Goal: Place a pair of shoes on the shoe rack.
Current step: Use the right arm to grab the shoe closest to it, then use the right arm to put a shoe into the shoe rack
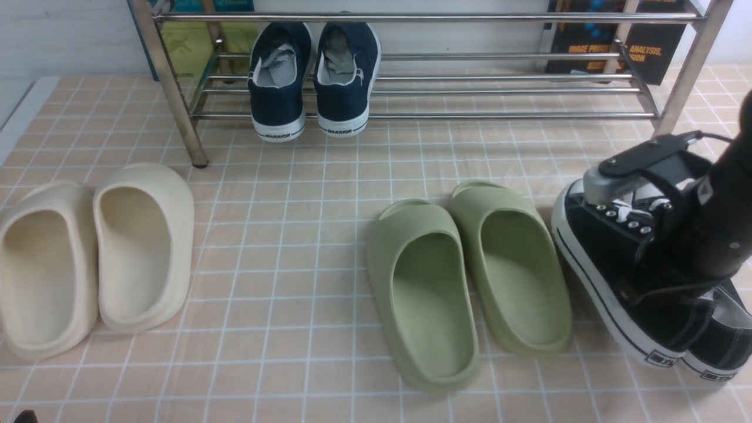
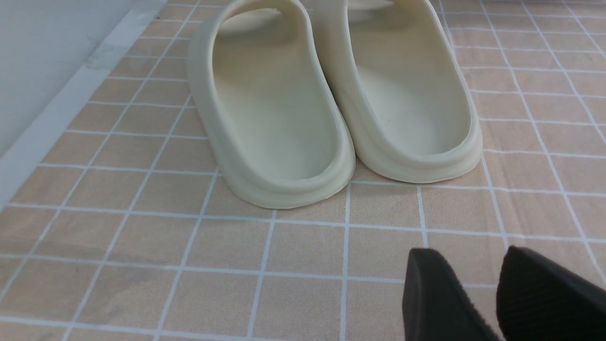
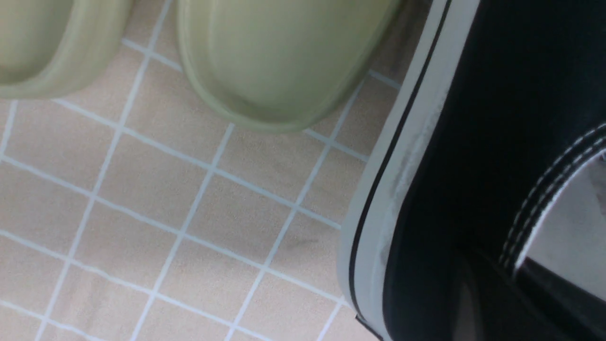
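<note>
The two black sneakers are at the right, one standing on the tiled floor and the left one held just above it, heels toward me. The left one (image 1: 599, 264) leans over and shows its white sole side; the other (image 1: 722, 346) is mostly hidden behind my right arm. My right gripper (image 3: 511, 284) is down at the leaning sneaker's (image 3: 473, 142) opening, with one finger outside its side wall and one inside, shut on that wall. The shoe rack (image 1: 470, 115) of silver tubes stands at the back. My left gripper (image 2: 466, 265) is open and empty, low over the floor in front of the cream slippers.
Navy "WARRIOR" sneakers (image 1: 311, 82) sit on the rack's left part. Green slippers (image 1: 470, 276) lie just left of the black sneakers, also in the right wrist view (image 3: 279, 61). Cream slippers (image 1: 94, 252) (image 2: 331, 104) lie at the left. Books (image 1: 646, 53) stand behind the rack.
</note>
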Tool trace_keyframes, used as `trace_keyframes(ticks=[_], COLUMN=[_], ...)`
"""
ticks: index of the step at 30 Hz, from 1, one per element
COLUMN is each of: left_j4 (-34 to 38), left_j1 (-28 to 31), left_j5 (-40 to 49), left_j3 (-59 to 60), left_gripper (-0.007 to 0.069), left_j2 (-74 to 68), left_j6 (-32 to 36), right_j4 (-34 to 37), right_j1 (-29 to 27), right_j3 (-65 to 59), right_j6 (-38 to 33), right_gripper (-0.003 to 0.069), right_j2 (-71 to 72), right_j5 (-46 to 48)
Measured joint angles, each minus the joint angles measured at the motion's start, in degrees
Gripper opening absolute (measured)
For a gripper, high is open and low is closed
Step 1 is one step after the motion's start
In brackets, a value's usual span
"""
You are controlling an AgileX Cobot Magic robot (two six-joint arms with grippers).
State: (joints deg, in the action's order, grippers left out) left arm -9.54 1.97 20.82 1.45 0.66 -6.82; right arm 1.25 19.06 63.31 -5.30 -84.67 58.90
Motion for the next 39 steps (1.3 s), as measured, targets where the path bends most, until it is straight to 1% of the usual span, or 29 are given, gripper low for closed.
trace_keyframes(ticks=[4, 9, 17, 21, 22, 24, 30, 33, 36, 39], left_j4=[-1.5, -1.7, -2.0, -4.2, -4.5, -5.8, -7.6, -8.5, -8.7, -8.8], left_j1=[0.0, 0.0, 0.0, 0.0, 0.0, 0.0, 0.0, 0.0, 0.0, 0.0], left_j5=[0.1, 0.1, 0.1, 0.2, 0.2, 0.3, 0.4, 0.6, 0.6, 0.6], left_j3=[0.0, 0.0, 0.0, 0.0, 0.0, 0.0, 0.0, 0.0, 0.0, 0.0], left_gripper=[0.0238, 0.0238, 0.0238, 0.0238, 0.0238, 0.0238, 0.0238, 0.0238, 0.0238, 0.0238], left_j2=[0.0, 0.0, 0.0, 0.0, 0.0, 0.0, 0.0, 0.0, 0.0, 0.0], left_j6=[0.0, 0.0, 0.0, 0.0, 0.0, 0.0, 0.0, 0.0, 0.0, 0.0], right_j4=[-0.1, -0.1, -2.5, -4.8, -5.0, -6.6, -10.8, -12.9, -13.6, -13.6], right_j1=[0.0, 0.0, 0.0, 0.0, 0.0, 0.0, 0.0, 0.0, 0.0, 0.0], right_j3=[3.2, 8.4, 18.9, 27.4, 27.8, 33.2, 44.5, 52.0, 57.0, 58.6], right_j6=[-0.2, -1.2, -3.0, -3.9, -4.0, -4.5, -4.8, -4.8, -4.7, -4.7], right_gripper=[-0.0003, -0.0003, -0.0003, -0.0003, -0.0003, -0.0003, -0.0003, -0.0003, -0.0003, -0.0003], right_j2=[0.9, 0.4, -6.0, -14.0, -14.8, -19.4, -28.6, -34.0, -37.9, -40.0], right_j5=[1.0, 2.5, 2.9, 4.3, 4.4, 4.7, 4.6, 3.5, 1.2, -2.4])
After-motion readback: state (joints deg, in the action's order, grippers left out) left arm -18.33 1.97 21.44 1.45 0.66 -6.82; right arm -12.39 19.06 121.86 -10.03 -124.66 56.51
